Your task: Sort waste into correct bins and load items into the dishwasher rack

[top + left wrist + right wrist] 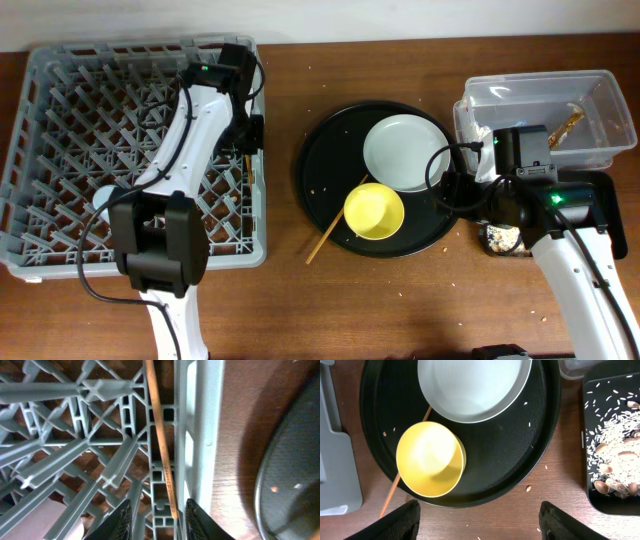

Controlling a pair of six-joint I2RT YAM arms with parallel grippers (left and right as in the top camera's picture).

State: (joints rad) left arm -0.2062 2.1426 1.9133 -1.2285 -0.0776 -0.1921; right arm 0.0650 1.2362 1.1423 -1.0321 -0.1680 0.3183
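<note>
Bowl (374,211), plate (405,152) on round tray (322,170), scraps (619,462) in black bin (610,387)

From overhead the light is bright and even, falling from above. The brown wooden surface (300,300) carries only soft, short shadows beside the arms, and the round white plate (404,150) is close to blown out.

The left wrist view is dimmer. The near pegs of the large square grey plastic rack (60,450) are soft, while the thin brown chopstick (161,445) is sharper. The left hand (159,522) shows only as dark, blurred fingers at the bottom edge. The large round black tray (295,495) has a dull sheen and is out of focus.

In the right wrist view the yellow bowl (430,457) washes pale with glare inside. The right hand (480,522) is dark and unfocused at the lower corners.
</note>
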